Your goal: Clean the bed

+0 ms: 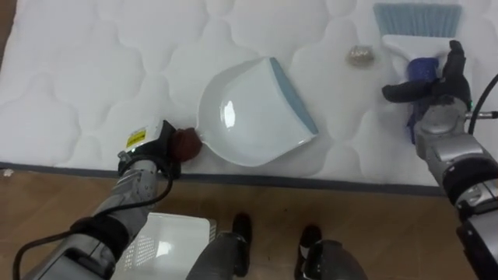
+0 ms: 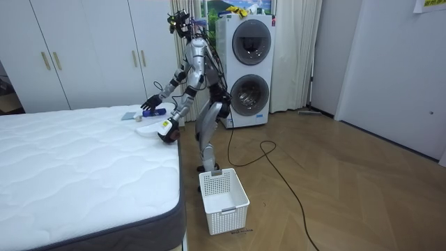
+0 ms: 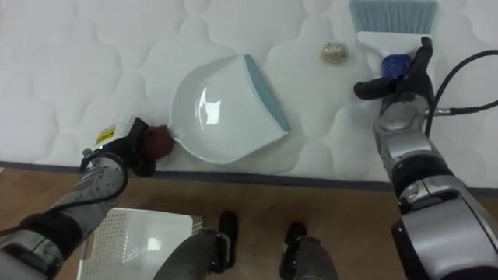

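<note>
A white dustpan [image 1: 249, 113] with a grey-blue lip lies on the white quilted mattress [image 1: 93, 70], its lip turned toward a small crumpled grey wad [image 1: 359, 56]. My left hand [image 1: 152, 148] is shut on the pan's brown handle [image 1: 185, 142] at the mattress edge. At the right, my right hand [image 1: 436, 89] is open at the blue handle [image 1: 422, 70] of a brush whose pale blue bristles [image 1: 416, 17] rest on the mattress, just right of the wad. In the room view I stand bent over the bed's edge, with the dustpan [image 2: 150, 129] before me.
A white slotted basket [image 1: 167, 241] stands on the wooden floor by my left foot, also seen as the basket [image 2: 223, 200] in the room view. Behind me are stacked washing machines [image 2: 249, 63] and white wardrobe doors [image 2: 83, 49].
</note>
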